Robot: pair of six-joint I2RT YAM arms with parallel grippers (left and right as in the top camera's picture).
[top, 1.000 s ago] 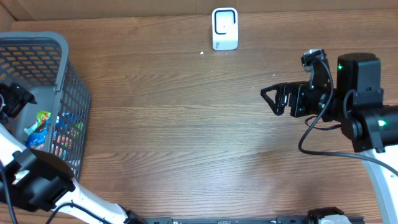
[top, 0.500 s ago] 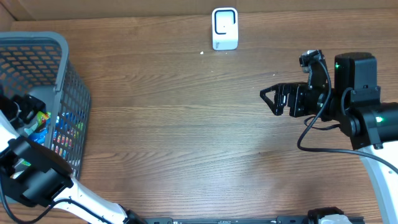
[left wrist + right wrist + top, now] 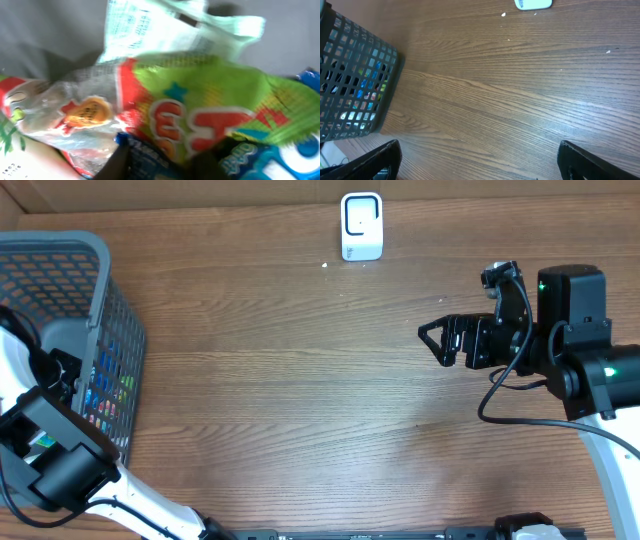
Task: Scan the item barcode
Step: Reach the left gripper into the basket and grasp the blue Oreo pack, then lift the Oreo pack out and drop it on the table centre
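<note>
From above, the grey mesh basket (image 3: 100,255) sits at the far left edge of the wooden table (image 3: 280,390), with bright snack packets (image 3: 105,385) showing through its side wall. The left gripper (image 3: 62,370) is down inside the basket among them, and from here I cannot tell how its jaws stand. The small white scanner (image 3: 361,225) stands at the back edge of the table, well apart from the basket. The right gripper (image 3: 432,340) hangs over bare wood on the right side, pointing left, jaws spread and holding nothing. The left wrist camera is pressed close and blurred: a green and red packet (image 3: 210,100) fills the middle, a clear packet (image 3: 75,112) with an orange mark lies to its left, a white printed wrapper (image 3: 150,30) is above, and a blue packet (image 3: 150,157) sits low between two dark fingers (image 3: 119,162). Whether they pinch it I cannot tell. The right wrist camera shows that gripper's fingers (image 3: 377,160) wide apart in the bottom corners over empty wood, the basket (image 3: 355,75) at left and the scanner (image 3: 533,4) at the top edge.
</note>
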